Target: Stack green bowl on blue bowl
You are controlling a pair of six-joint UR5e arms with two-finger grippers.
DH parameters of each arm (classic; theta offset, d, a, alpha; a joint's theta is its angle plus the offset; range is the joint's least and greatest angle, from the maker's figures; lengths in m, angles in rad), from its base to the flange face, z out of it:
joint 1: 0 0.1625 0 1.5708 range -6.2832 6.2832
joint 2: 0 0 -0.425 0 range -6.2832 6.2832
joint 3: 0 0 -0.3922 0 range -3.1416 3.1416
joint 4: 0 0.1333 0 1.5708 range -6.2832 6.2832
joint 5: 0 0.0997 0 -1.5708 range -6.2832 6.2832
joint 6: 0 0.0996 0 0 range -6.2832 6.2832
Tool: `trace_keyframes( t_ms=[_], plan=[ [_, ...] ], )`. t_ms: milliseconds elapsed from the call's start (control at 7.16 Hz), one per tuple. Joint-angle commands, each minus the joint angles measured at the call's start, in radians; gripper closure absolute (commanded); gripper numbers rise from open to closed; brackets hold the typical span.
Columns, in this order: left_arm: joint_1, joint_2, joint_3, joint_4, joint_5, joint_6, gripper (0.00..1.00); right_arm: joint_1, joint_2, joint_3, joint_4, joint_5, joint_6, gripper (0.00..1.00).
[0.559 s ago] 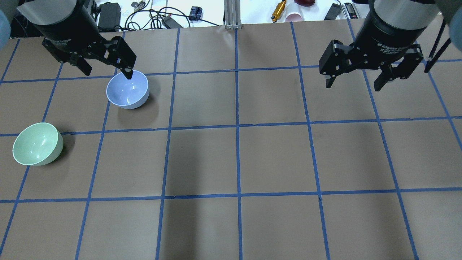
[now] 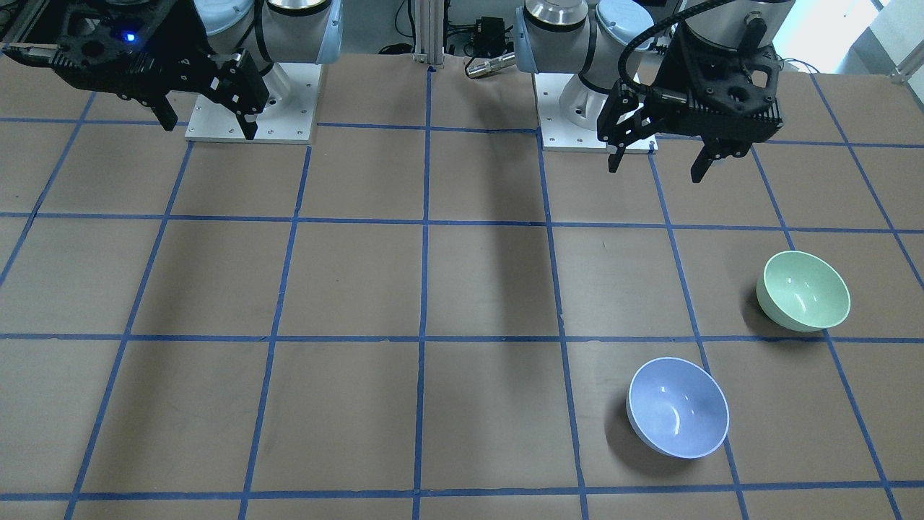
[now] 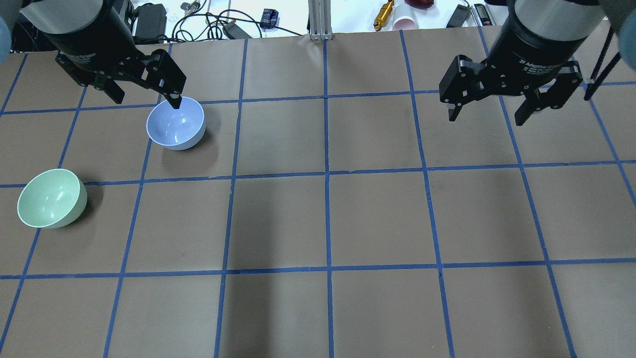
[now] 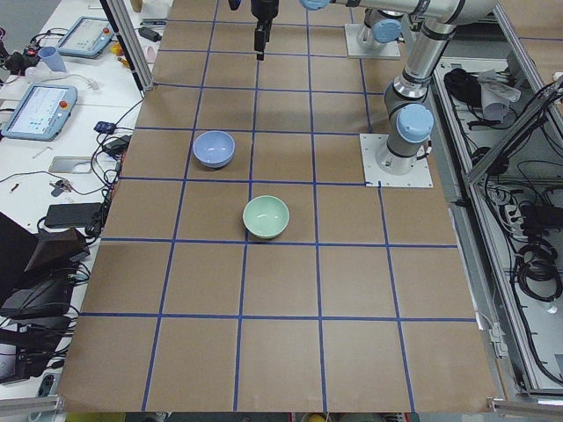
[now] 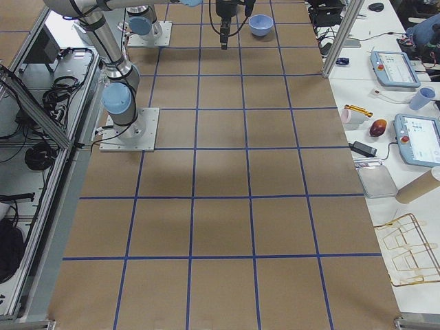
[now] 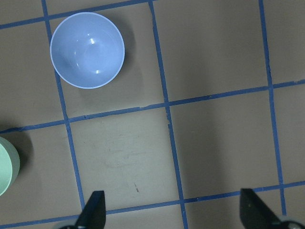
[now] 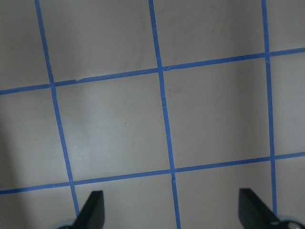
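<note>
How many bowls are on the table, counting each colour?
green bowl: 1
blue bowl: 1
Total: 2 bowls

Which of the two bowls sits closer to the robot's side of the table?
The green bowl, out toward the robot's left; the blue bowl lies farther across the table.
</note>
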Motion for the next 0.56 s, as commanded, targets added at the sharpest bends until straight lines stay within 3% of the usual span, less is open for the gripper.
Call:
trace_keyframes(
  t_ms=[0,419],
  plan=[
    [0.001,0.003,0.001,-0.001,0.002,-0.001,0.0,0.0,0.0,0.0,-0.001,0.0,0.0,0.0],
    [0.001,0.0,-0.002,-0.003,0.004,-0.003,0.0,0.0,0.0,0.0,0.001,0.0,0.0,0.0]
  ],
)
